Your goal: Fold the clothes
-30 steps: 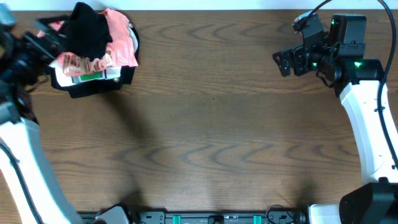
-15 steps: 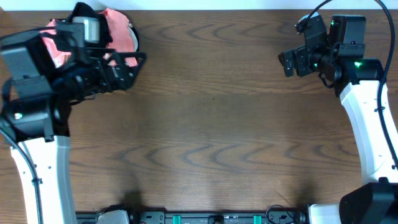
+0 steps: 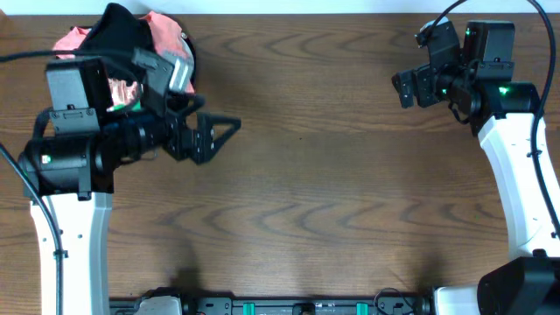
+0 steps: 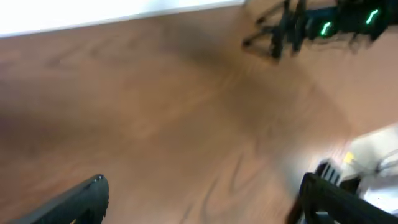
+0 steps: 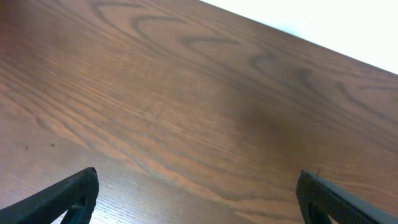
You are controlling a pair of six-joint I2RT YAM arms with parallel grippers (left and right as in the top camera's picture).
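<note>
The black garment [image 3: 122,35] lies heaped at the frame's upper left, behind the nearer left gripper [image 3: 219,138], fingers apart, empty, pointing away; the right gripper [image 3: 398,90], likewise spread, is well apart.

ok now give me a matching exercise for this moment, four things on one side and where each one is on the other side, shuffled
Things:
1 plain black limp fabric garment
2 salmon-pink shirt
3 jaws of the left arm
4 jaws of the right arm

Places:
a spread open over the far right side of the brown wooden table
b far left corner, lying on top of the pink one
c spread open, just right of the two garments
d far left corner, partly under the black one

Pairs: 1-b, 2-d, 3-c, 4-a
</note>
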